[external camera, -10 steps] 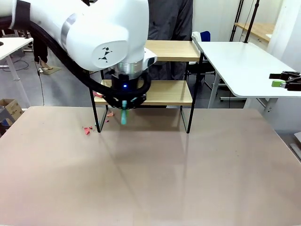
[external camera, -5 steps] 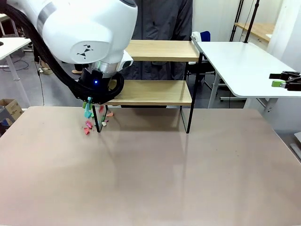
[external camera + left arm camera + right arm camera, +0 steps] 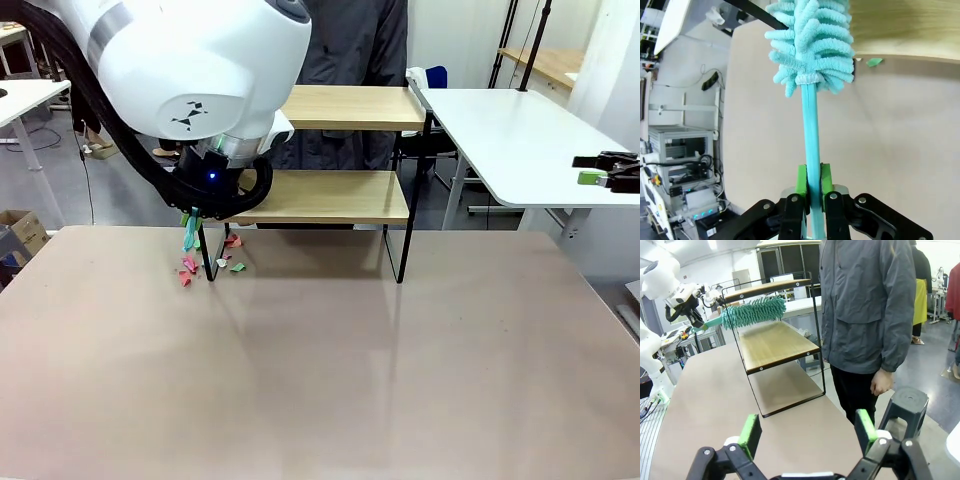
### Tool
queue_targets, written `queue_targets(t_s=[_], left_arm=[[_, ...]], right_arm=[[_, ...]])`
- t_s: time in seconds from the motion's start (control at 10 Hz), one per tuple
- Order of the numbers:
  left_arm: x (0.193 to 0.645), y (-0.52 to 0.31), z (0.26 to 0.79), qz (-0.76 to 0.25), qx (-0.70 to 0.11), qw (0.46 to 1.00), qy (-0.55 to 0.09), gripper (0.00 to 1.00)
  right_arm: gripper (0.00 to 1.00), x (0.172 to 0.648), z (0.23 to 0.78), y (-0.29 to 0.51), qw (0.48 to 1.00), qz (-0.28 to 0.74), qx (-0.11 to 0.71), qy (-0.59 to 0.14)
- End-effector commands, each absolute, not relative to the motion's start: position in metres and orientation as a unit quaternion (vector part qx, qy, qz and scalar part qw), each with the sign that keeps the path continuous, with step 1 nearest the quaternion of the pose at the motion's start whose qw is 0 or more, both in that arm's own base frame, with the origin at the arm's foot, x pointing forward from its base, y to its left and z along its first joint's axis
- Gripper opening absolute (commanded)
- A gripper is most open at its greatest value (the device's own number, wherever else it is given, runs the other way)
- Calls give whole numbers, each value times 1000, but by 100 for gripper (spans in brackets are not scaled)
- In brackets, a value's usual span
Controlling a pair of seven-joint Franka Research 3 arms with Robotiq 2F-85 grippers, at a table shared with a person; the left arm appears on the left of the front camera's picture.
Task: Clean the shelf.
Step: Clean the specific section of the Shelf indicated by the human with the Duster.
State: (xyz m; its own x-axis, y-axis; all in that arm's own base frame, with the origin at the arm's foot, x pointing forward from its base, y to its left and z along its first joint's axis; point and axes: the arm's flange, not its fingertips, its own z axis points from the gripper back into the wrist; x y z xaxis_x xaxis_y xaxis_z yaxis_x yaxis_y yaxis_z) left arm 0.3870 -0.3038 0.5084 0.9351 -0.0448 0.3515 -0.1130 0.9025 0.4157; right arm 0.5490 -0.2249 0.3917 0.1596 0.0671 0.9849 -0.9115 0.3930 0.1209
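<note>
The shelf [image 3: 340, 195] stands at the table's far edge: two light wooden boards in a thin black frame. My left gripper [image 3: 197, 212] hangs at the shelf's left end, shut on the teal handle of a fluffy duster [image 3: 190, 236]. In the left wrist view the green pads [image 3: 801, 180] clamp the handle [image 3: 810, 135], and the duster head [image 3: 812, 45] lies against the edge of a shelf board [image 3: 905, 25]. Small pink and green paper scraps [image 3: 188, 267] lie on the table by the shelf's left leg. My right gripper [image 3: 807, 432] is open and holds nothing, far from the shelf [image 3: 775, 342] and the duster [image 3: 752, 312].
A person [image 3: 865, 315] in a grey jacket stands behind the shelf, hand hanging down, with a black stool [image 3: 905, 400] beside them. A white table [image 3: 520, 140] stands at the right. The brown table [image 3: 330, 370] spreads in front of the shelf.
My left arm swept the duster left from the lower board's middle to its left end. More paper scraps now lie on the table by the left leg.
</note>
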Motion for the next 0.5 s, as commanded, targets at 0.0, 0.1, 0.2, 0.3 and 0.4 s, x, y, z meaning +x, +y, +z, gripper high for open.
queue_targets(t_s=[0.0,0.1,0.2,0.3,0.4], left_arm=[[379,-300,524,-20,159,972,-172,13],[375,-294,534,-49,114,979,-164,13],[371,-287,542,-83,76,982,-154,13],[366,-280,550,-122,40,982,-135,13],[361,-272,558,-161,13,980,-118,13]], right_arm=[[100,550,395,-224,646,380,399,-528],[100,550,395,-224,646,380,399,-528],[100,550,395,-224,646,380,399,-528],[100,550,395,-224,646,380,399,-528],[100,550,395,-224,646,380,399,-528]])
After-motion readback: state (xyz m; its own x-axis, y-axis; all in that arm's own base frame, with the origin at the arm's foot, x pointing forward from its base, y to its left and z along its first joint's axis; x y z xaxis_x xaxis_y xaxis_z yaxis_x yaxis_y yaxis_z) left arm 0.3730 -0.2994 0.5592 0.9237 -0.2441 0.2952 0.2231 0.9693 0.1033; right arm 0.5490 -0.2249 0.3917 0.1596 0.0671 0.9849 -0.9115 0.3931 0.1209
